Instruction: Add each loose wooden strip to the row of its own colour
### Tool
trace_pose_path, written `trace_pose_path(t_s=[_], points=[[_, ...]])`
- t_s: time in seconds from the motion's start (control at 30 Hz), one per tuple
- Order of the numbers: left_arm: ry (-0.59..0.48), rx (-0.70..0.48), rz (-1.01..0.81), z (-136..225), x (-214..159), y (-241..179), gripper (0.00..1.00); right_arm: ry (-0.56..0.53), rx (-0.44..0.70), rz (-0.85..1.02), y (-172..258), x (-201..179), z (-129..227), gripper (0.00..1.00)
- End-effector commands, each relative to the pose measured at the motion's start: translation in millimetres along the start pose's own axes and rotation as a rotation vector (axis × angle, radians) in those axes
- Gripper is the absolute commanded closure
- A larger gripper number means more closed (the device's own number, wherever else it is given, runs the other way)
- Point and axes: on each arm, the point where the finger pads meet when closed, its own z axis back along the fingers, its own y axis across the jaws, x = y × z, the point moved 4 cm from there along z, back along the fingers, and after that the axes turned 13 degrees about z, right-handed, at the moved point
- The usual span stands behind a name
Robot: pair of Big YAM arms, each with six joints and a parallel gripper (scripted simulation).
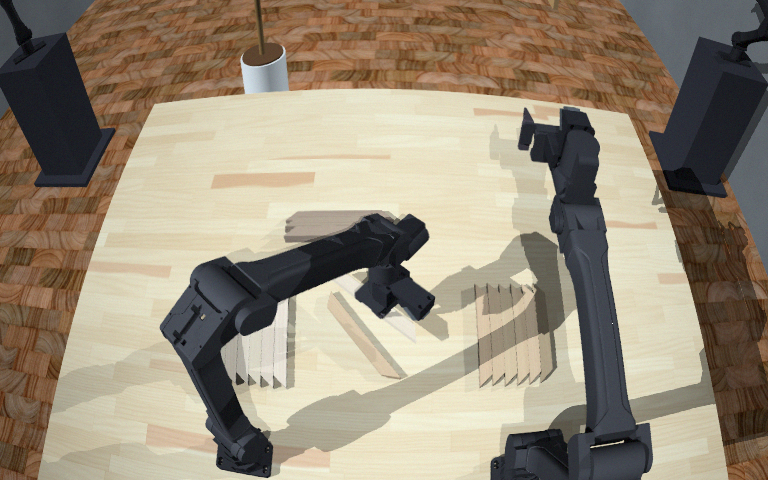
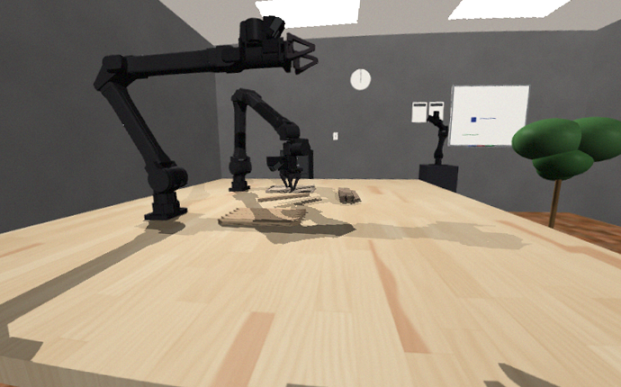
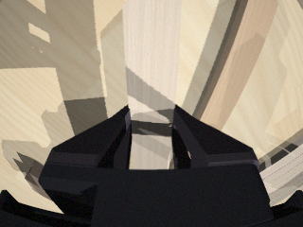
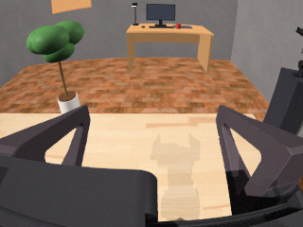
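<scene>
A pale whitish strip (image 1: 403, 327) (image 3: 152, 57) runs between the fingers of my left gripper (image 2: 290, 188) (image 3: 151, 112), which is shut on it and seems to hold it just above the table. A loose tan strip (image 1: 362, 336) (image 3: 241, 61) lies diagonally beside it. The whitish row (image 1: 280, 345) is partly hidden under the left arm in the top view. The tan row (image 1: 498, 353) (image 2: 261, 216) lies on the other side of the loose strips. A grey-brown row (image 1: 322, 220) (image 2: 347, 195) lies farther back. My right gripper (image 2: 315, 53) (image 4: 152, 112) is open and empty, high above the table.
The left arm (image 1: 317, 268) reaches over the whitish row and past the grey-brown one. The right arm (image 1: 594, 316) stretches along the table's right side, beside the tan row. A potted plant (image 1: 265, 70) (image 4: 69, 101) stands beyond the table's far edge.
</scene>
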Motion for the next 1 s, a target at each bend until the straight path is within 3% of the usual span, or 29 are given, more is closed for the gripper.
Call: trace_pose_path(t_s=[0.0, 0.13, 0.2, 0.23, 0.57, 0.7, 0.97], points=[[-0.008, 0.047, 0.125, 12, -6, 5, 1.00, -0.072, -0.009, 0.008, -4, 43, -3, 0.00], [0.005, -0.004, 0.173, -10, -4, -3, 1.00, -0.069, -0.008, 0.008, -4, 42, -4, 0.00], [0.005, -0.002, 0.222, -9, -12, -2, 1.00, -0.068, -0.008, 0.008, -4, 42, -4, 0.00], [-0.007, 0.038, 0.246, 9, -15, 0, 1.00, -0.067, -0.007, 0.008, -4, 42, -4, 0.00], [-0.013, 0.046, 0.406, 11, -30, -4, 1.00, -0.062, -0.007, 0.008, -4, 41, -4, 0.00], [0.002, -0.002, 0.451, -10, -25, -10, 1.00, -0.059, -0.006, 0.008, -4, 41, -4, 0.00], [-0.016, 0.040, 0.623, 8, -44, -12, 1.00, -0.052, -0.005, 0.008, -4, 39, -4, 0.00]])
